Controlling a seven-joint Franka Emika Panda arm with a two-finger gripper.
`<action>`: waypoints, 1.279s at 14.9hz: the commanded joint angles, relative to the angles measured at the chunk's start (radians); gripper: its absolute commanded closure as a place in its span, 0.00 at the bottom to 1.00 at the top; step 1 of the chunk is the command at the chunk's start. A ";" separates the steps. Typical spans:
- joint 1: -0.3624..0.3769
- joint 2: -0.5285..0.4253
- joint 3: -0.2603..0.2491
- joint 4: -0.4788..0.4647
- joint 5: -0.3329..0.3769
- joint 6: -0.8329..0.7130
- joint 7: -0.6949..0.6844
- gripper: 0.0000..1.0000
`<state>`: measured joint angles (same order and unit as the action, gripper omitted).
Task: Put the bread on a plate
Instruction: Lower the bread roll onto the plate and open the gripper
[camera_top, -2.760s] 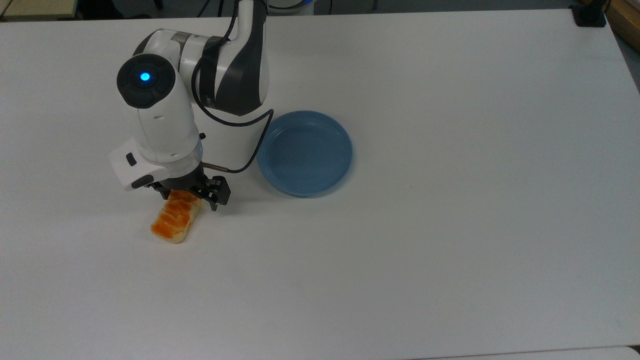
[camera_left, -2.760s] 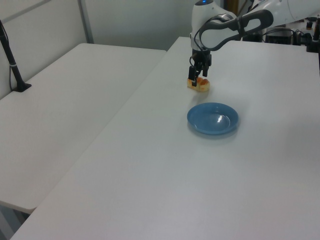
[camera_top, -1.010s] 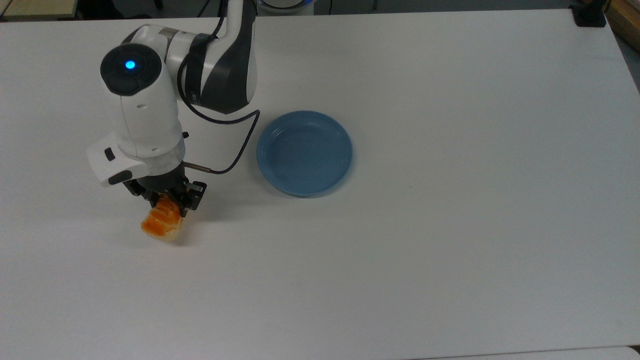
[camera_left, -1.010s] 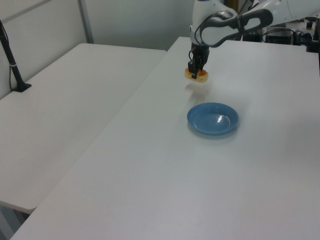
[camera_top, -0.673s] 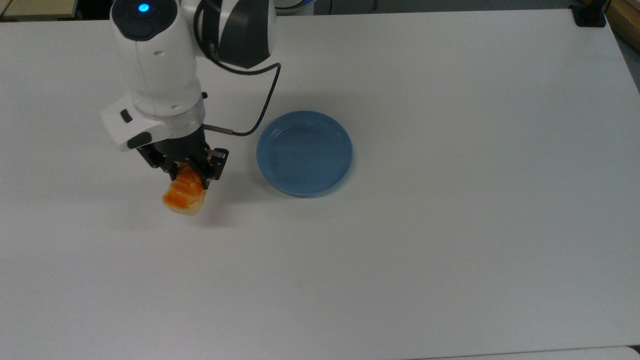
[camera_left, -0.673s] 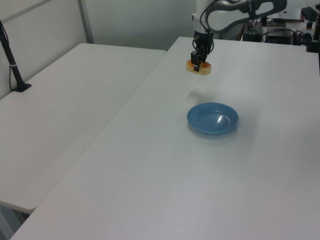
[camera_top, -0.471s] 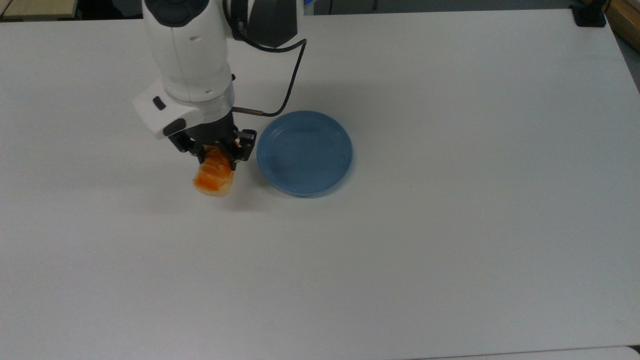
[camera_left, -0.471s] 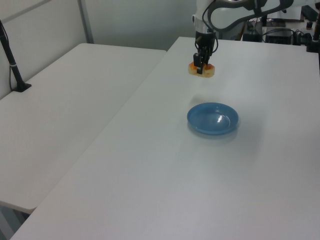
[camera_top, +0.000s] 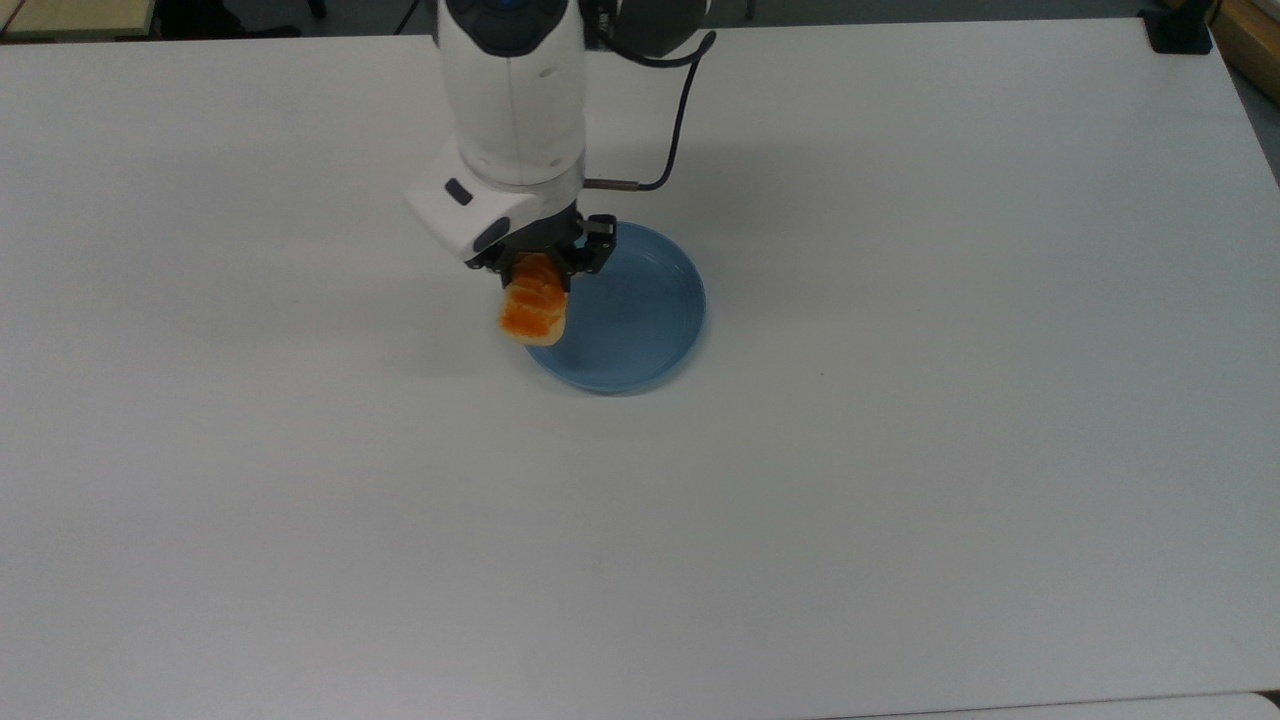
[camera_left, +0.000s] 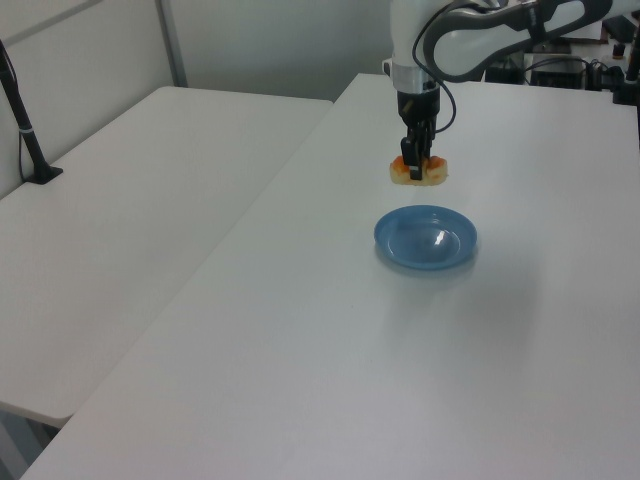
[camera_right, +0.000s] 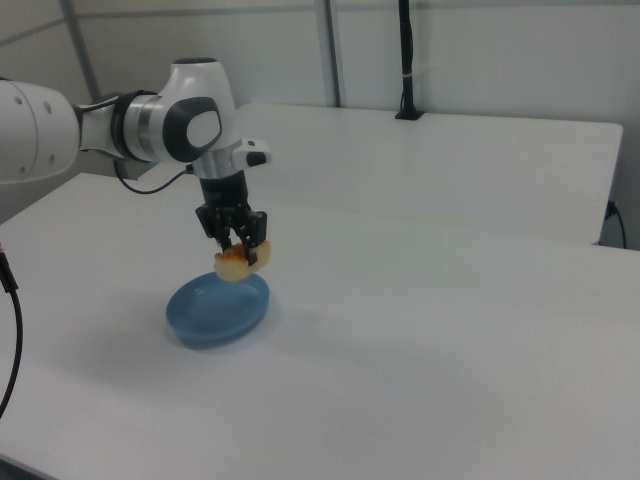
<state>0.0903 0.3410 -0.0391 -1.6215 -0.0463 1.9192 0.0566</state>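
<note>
Top view: hand (camera_top: 541, 262) gripping bread (camera_top: 533, 305) has carried it over plate (camera_top: 650, 330) rim.

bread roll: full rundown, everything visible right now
The bread roll is small and oblong, with a glossy orange-brown segmented top and pale cream sides. The end effector is shut around its middle, holding it clear of the table, about level. In the right view it hangs over the far part of the light-blue plate, not touching it. Nothing else touches it.

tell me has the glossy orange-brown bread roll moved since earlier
Yes. The bread roll, held in the gripper, has moved toward the top view's right, reaching the round light-blue plate.
</note>
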 joint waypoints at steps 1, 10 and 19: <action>0.043 -0.066 -0.005 -0.106 -0.004 0.041 0.025 0.46; 0.100 -0.028 0.018 -0.161 -0.047 0.109 0.169 0.31; 0.088 -0.062 0.027 -0.152 -0.084 0.063 0.213 0.00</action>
<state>0.1859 0.3486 -0.0100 -1.7569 -0.1092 2.0087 0.2448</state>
